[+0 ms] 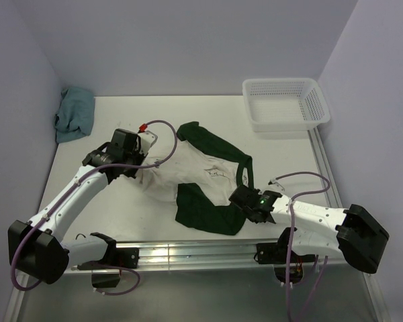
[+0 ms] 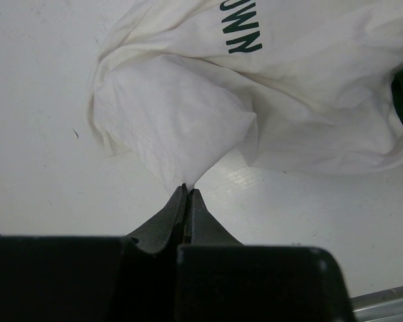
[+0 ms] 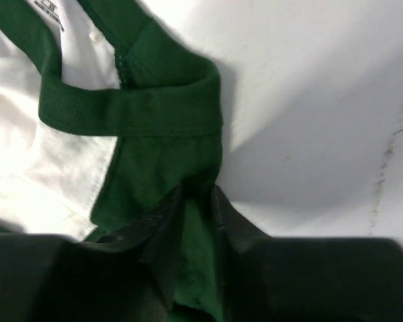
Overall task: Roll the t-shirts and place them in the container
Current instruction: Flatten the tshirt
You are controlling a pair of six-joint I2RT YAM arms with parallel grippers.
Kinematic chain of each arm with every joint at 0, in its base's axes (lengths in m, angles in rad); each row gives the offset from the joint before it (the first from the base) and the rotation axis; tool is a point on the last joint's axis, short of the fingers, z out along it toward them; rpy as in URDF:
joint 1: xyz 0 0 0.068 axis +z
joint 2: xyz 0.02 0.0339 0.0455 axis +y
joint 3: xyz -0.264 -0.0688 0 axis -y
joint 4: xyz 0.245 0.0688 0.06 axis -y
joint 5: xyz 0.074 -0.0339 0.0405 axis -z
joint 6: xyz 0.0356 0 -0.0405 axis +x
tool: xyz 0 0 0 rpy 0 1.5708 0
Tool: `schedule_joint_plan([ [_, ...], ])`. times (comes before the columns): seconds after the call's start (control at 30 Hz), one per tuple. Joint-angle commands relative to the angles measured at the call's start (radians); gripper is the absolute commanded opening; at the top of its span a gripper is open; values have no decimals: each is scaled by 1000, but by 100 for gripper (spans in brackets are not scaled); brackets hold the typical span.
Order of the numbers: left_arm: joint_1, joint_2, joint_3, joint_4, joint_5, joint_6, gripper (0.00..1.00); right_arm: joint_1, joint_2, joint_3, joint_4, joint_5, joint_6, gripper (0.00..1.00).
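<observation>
Left pincer (image 2: 187, 190): clamped on cream hem corner | Right pincer (image 3: 198, 201): closing on green cloth beside neckband | T-shirt (image 1: 201, 171): crumpled, nearer and left of basket (image 1: 282, 125) | Step: likely spreading flat | Next: draw grips apart evenly.

T-shirt lettering (image 2: 240, 39) partly off-frame

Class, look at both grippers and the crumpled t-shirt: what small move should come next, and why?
Probably close the right gripper firmly on the green part of the t-shirt lying between its jaws; whether it pinches yet is unclear. The left gripper is shut on a cream edge, and the shirt lies crumpled, so both likely need firm holds before spreading it flat.
</observation>
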Motion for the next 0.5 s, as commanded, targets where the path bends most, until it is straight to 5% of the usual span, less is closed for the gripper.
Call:
schedule_joint_plan([
  [0.0,4,-5,50,-4,23,17,0,-10,51,-20,61,-32,-24,26],
  [0.13,4,-2,55,-4,14,17,0,-10,60,-8,81,-38,-51,0],
  [0.33,8,-5,142,-11,-27,17,0,-38,-83,212,-54,43,-221,0],
  [0.47,50,8,220,1,-53,23,0,-187,-202,390,-54,42,-419,0],
])
